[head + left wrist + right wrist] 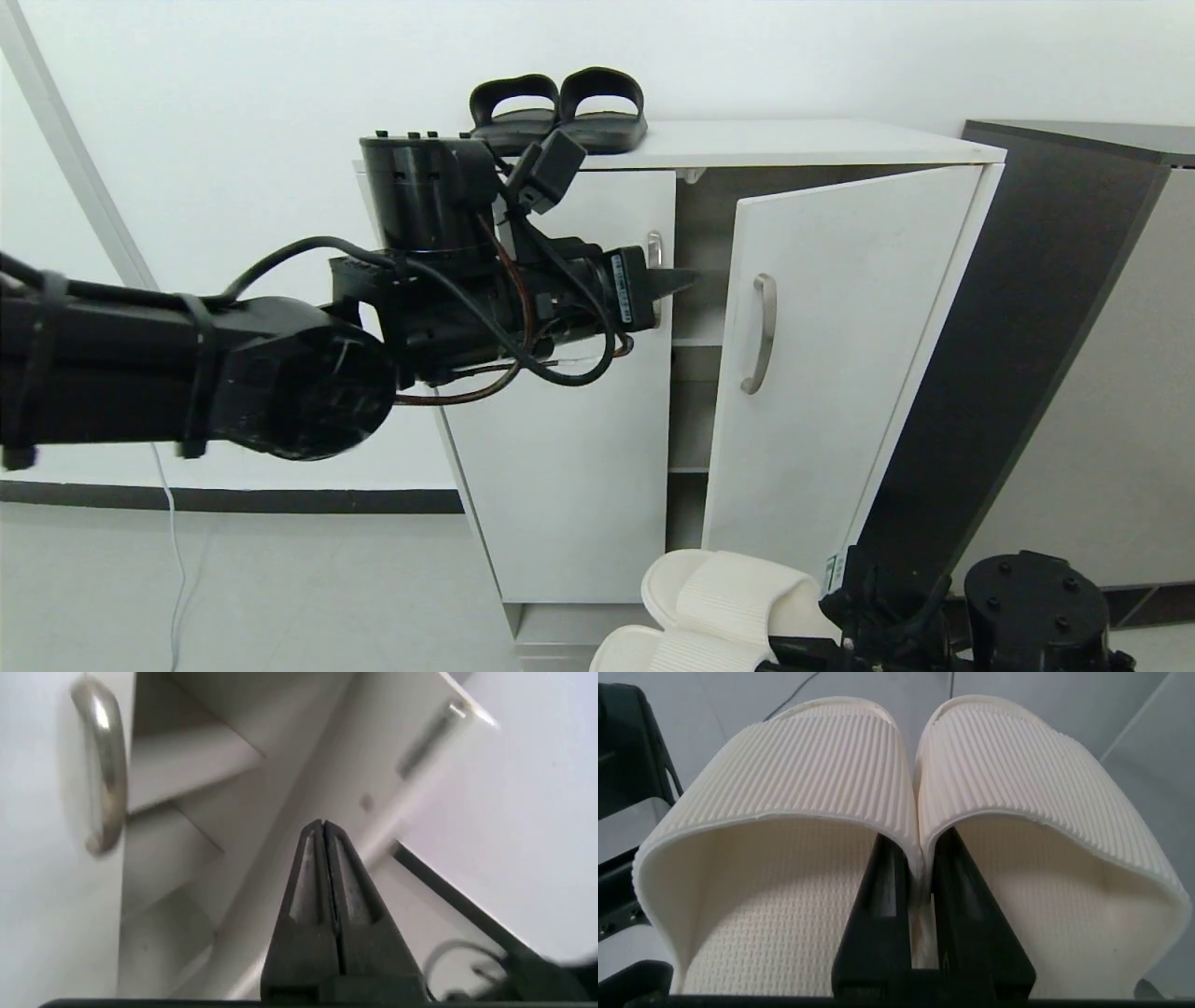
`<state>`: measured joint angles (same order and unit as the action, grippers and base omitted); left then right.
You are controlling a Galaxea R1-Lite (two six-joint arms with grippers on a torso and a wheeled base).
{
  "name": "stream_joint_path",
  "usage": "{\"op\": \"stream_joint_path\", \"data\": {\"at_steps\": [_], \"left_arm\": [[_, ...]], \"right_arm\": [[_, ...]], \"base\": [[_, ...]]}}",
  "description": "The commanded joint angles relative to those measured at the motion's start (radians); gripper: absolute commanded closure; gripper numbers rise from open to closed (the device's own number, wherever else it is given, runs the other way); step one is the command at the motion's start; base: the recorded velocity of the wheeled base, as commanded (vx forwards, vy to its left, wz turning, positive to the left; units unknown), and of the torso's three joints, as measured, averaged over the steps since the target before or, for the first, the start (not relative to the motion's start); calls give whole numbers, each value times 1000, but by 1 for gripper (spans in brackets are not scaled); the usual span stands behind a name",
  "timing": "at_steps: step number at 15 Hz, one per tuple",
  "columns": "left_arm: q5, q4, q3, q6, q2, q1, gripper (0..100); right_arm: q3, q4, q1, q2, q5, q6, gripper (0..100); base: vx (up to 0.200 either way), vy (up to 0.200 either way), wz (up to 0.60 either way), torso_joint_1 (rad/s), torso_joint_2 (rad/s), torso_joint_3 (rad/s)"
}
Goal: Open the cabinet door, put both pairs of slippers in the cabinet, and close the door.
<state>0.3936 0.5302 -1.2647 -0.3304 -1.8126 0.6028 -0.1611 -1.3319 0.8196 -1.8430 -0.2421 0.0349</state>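
The white cabinet (803,142) has its right door (840,373) swung partly open, showing shelves (192,761) in the gap; its left door (569,448) is closed. A pair of black slippers (560,107) rests on the cabinet top. My left gripper (686,277) is shut with nothing in it, its tips (323,833) at the gap between the doors, just beside the left door's handle (103,765). Low in front of the cabinet, my right gripper (918,873) is shut on the pair of white slippers (719,597), pinching their inner sides (920,812) together.
A dark grey cabinet (1074,373) stands right next to the white one, behind the open door. The right door's metal handle (763,331) faces me. A thin cable (173,560) hangs down to the floor at the left by the wall.
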Motion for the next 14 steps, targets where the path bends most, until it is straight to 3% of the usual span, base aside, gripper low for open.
{"op": "stream_joint_path", "data": {"at_steps": [1,2,3,4,8,10,14], "left_arm": [[-16,37,-79,-4,-125,-1,100],[-15,40,-93,-10,-139,-1,100],[-18,42,-130,-55,-168,0,100],[-19,45,-153,-62,-185,2,100],[-19,56,-163,-64,-208,0,100],[-19,56,-173,-64,-214,2,100],[-21,80,-165,-56,-217,81,100]], "right_arm": [[5,0,7,-5,0,0,100],[5,0,7,-9,0,0,100],[6,2,12,-15,0,0,100],[6,0,16,-27,0,0,100],[9,-1,29,-53,0,0,100],[12,-3,38,-55,0,0,100],[17,-3,43,-58,0,0,100]], "base": [[0,0,0,0,0,0],[0,0,0,0,0,0],[0,0,0,0,0,0],[0,0,0,0,0,0],[0,0,0,0,0,0],[-200,0,0,2,2,7],[-200,0,0,0,6,1]]}}
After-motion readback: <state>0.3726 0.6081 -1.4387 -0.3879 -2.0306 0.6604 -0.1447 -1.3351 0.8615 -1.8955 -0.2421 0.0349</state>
